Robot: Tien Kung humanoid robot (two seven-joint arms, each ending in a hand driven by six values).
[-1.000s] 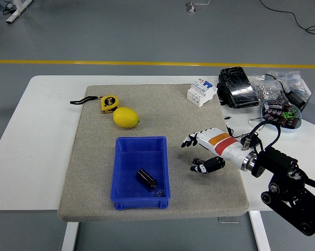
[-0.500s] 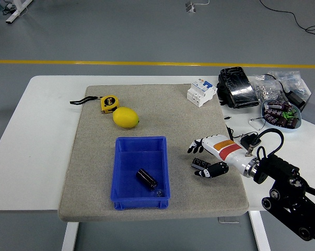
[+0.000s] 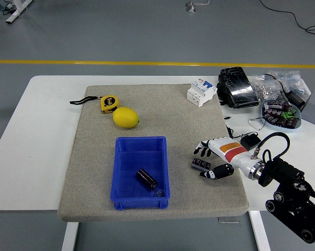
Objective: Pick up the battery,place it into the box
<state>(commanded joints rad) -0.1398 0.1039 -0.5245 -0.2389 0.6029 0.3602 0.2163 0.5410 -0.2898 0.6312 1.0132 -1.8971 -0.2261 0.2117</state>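
Observation:
A dark cylindrical battery (image 3: 146, 179) lies inside the blue box (image 3: 140, 148) near its front. My right hand (image 3: 209, 159) is over the grey mat to the right of the box, fingers spread and relaxed, holding nothing. It is clear of the box by a short gap. The left arm is out of view.
A lemon (image 3: 126, 117) and a yellow tape measure (image 3: 108, 103) lie behind the box. A white circuit breaker (image 3: 201, 91), a black pouch (image 3: 237, 87), bagged parts (image 3: 275, 86) and a bowl of components (image 3: 281, 116) crowd the back right. The grey mat (image 3: 89, 157) covers the table middle.
My right hand has drawn back to the right and toward the table's near edge, away from the box. The battery in the box has not moved.

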